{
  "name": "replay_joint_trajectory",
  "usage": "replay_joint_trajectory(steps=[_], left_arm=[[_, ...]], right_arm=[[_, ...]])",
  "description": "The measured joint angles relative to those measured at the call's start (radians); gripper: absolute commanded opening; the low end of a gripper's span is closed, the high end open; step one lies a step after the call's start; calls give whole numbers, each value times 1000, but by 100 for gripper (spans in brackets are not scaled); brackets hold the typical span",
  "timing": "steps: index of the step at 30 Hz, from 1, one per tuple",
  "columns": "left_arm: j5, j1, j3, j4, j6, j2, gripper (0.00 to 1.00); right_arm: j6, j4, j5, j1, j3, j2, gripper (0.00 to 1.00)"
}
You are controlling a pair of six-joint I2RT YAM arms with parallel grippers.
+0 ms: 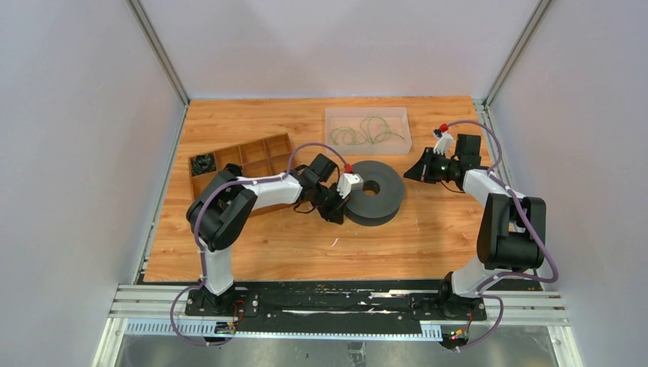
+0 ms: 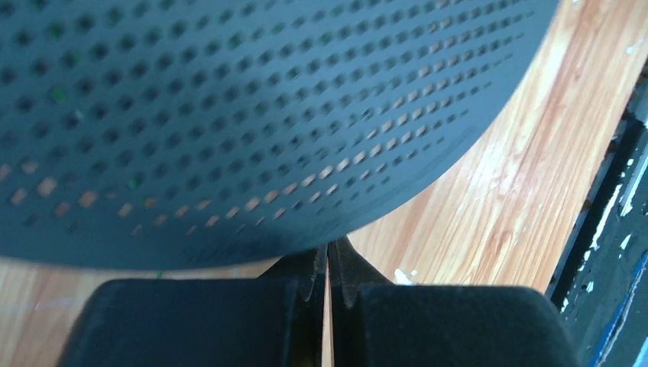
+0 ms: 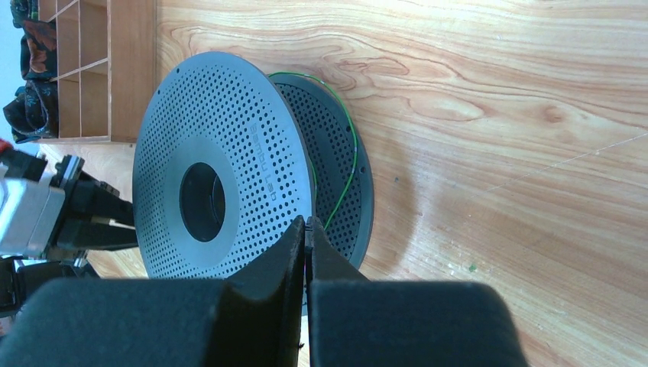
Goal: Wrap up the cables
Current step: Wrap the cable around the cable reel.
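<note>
A dark grey perforated spool (image 1: 378, 200) lies flat on the wooden table. A thin green cable (image 3: 353, 157) runs round its core between the two flanges. My right gripper is shut, with nothing between its tips. In the top view the right gripper (image 1: 410, 174) sits just right of the spool. My left gripper (image 2: 328, 249) is shut, its tips against the rim of the spool (image 2: 229, 115). In the top view it (image 1: 336, 209) sits at the spool's left edge. More green cables (image 1: 367, 134) lie looped in a clear tray.
The clear tray (image 1: 330, 115) stands behind the spool. A wooden compartment box (image 1: 237, 157) at the left holds dark patterned cloth bundles (image 1: 203, 162), and it also shows in the right wrist view (image 3: 130, 69). Grey walls close in both sides.
</note>
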Motion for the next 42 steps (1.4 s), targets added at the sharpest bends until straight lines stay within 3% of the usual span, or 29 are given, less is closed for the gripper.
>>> replay_joint_trajectory(steps=[4,12,15,21,28,42], left_arm=[[38,-37,-14,65,-13,9,3],[-10,-42,-51,71,34,-43,31],[-75,-6,-51,37,72,-102,36],[-234,51,-43,-13,137,-191,36],[-424,51,26,-63,174,-125,35],[-444,21,40,-55,125,-28,26]], right_arm=[[-1,6,1,0,-7,0,1],[-1,8,7,0,-11,-6,1],[-2,8,7,0,-11,-10,1],[-2,10,7,0,-11,-10,1],[-2,11,7,0,-11,-10,1],[-2,11,7,0,-11,-11,1]])
